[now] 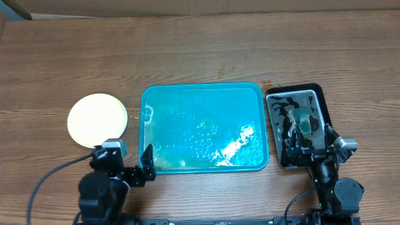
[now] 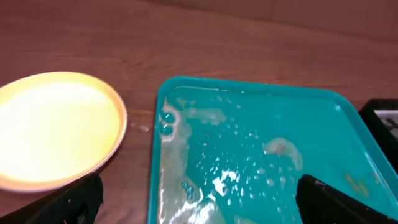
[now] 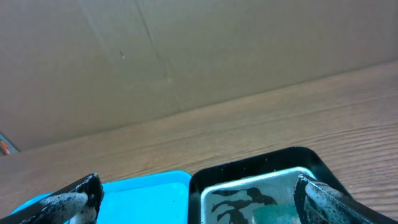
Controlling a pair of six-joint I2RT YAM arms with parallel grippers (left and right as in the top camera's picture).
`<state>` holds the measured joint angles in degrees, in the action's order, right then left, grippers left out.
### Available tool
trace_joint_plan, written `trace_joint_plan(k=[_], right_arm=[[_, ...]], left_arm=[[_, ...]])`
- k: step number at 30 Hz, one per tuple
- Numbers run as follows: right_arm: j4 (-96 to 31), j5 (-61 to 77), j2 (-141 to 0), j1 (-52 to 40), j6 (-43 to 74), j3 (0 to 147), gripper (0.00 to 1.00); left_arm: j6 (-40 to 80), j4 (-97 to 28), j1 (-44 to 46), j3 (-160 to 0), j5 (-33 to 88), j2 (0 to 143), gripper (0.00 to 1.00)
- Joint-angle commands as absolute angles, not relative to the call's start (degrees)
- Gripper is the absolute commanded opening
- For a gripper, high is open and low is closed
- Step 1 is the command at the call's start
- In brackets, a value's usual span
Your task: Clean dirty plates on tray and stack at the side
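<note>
Overhead and wrist views of the wooden tabletop (image 1: 206, 50). We observed the turquoise tray (image 1: 203, 85) (image 2: 249, 84) (image 3: 155, 186) at the centre, its floor wet, with glinting droplets and pale streaks along the left side. The plates (image 1: 98, 120) (image 2: 56, 127) lay just left of the tray, apart from it, and appeared as one pale yellow-white disc (we could not tell how many were stacked there). The left end effector (image 1: 124, 161) (image 2: 199, 202) was at the tray's near left corner with its fingers spread wide and holding nothing, one toward the plates and the other over the tray's edge. To the right of the tray, just beside it, sat a black tray (image 1: 315, 89) (image 3: 249, 168) carrying a greenish block (image 1: 304, 119). The right end effector (image 1: 310, 142) (image 3: 199, 202) was over its near end, likewise spread wide and empty.
</note>
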<state>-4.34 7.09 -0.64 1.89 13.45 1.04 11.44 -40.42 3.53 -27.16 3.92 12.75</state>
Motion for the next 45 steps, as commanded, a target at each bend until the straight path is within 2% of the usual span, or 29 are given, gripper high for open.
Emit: trace_joint_plan(k=[1, 9, 14, 18, 21, 45], right_arm=[[-4.16, 7.14, -0.16, 2.22, 13.32, 0.47, 1.00], [-4.16, 7.14, -0.16, 2.22, 13.32, 0.47, 1.00], [-4.16, 7.14, -0.16, 2.22, 13.32, 0.47, 1.00], [-4.16, 7.14, -0.16, 2.22, 13.32, 0.47, 1.00], [-4.16, 7.14, -0.16, 2.22, 13.32, 0.47, 1.00], [-4.16, 7.14, -0.16, 2.22, 13.32, 0.47, 1.00]], left_arm=[[12.21, -35.29, 2.70, -19.59, 6.11, 7.62, 1.00], [13.80, -13.56, 1.32, -5.80, 8.19, 0.19, 1.00], [8.88, 3.53, 1.10, -0.14, 9.63, 0.16, 1.00], [3.68, 3.29, 1.06, -0.27, 10.39, 0.16, 1.00], [4.29, -3.42, 1.06, -0.27, 10.59, 0.16, 1.00], [4.25, -3.44, 1.08, -0.27, 9.98, 0.21, 1.00]])
